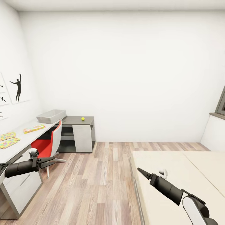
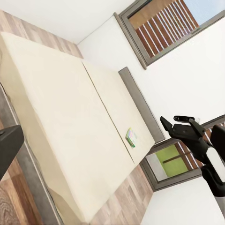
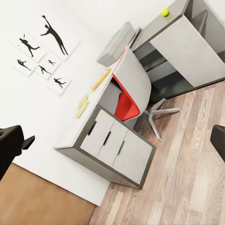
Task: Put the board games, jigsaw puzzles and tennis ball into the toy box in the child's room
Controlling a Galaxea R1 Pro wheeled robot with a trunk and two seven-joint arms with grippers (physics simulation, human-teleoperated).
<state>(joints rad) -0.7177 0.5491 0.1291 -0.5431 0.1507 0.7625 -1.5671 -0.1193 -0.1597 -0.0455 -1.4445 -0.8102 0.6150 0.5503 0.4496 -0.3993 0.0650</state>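
Red chair (image 1: pixel 47 144) stands tucked against my white surface (image 1: pixel 18 145), between the drawers and the dark section; on that surface lie two multicolour jigsaw puzzles (image 1: pixel 8 139) and a flat board game (image 1: pixel 34 128); the grey toy box (image 1: pixel 51 116) sits beyond; the yellow-green tennis ball (image 1: pixel 82 118) rests on the lower dark section; another board game (image 2: pixel 131 137) lies on the cream bed (image 1: pixel 175 175); left claw (image 1: pixel 53 161) empty, fingers slightly apart; right claw (image 1: pixel 141 172) I cannot tell.
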